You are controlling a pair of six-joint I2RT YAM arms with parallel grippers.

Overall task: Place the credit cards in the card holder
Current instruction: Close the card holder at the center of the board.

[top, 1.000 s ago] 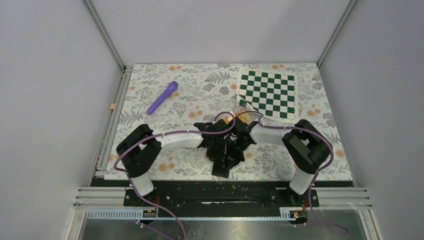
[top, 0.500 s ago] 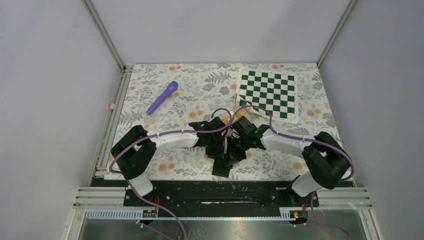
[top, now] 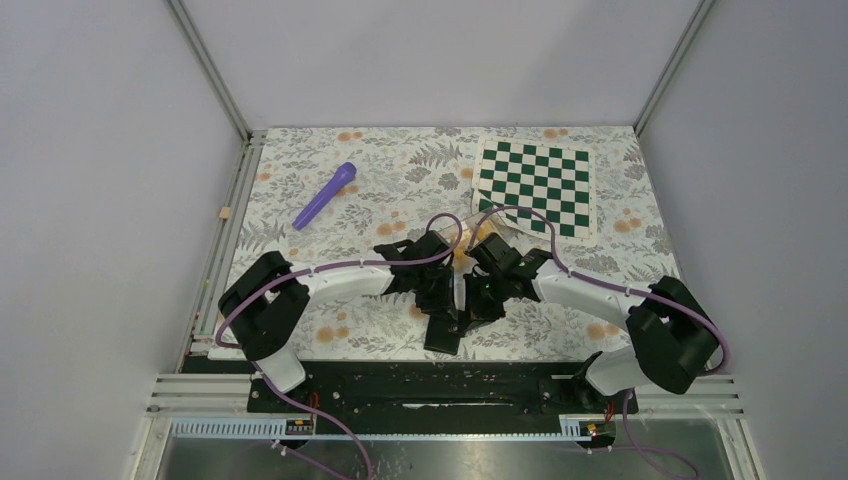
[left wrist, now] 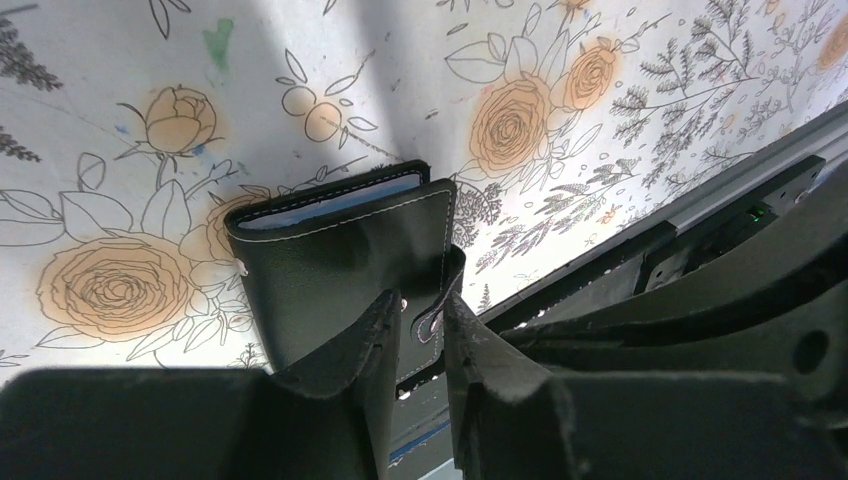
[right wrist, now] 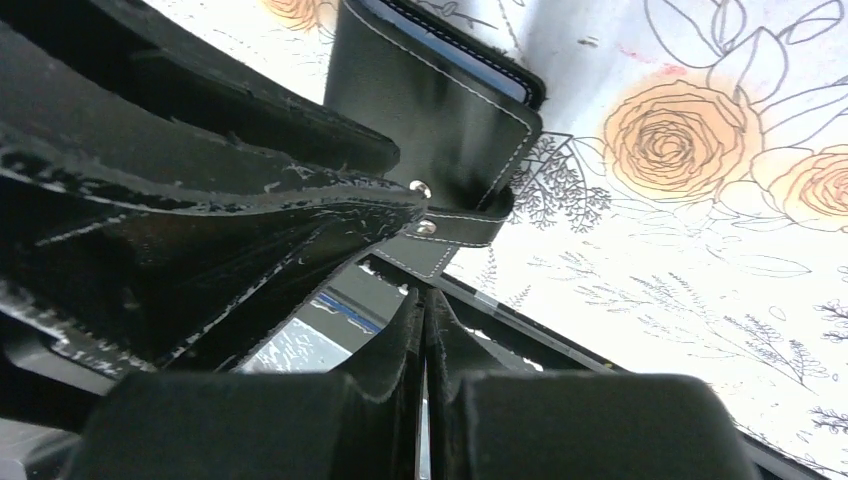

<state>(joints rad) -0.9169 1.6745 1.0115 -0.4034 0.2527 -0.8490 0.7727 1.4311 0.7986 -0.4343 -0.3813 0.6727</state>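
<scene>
Card holder folded shut on table; left claw part open at its snap strap; right claw pressed together just beside strap.

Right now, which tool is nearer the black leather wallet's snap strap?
Left. The left tool is part open by the black wallet's strap; the shut right tool points at it, just short.

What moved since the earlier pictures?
The right arm swung its elbow out to the right, lifting the shut right claw away from the black leather wallet. The left arm hardly shifted; the left claw is part open by the wallet's strap. The wallet, the purple plastic pen and the green-and-white chequered mat stayed put.
</scene>
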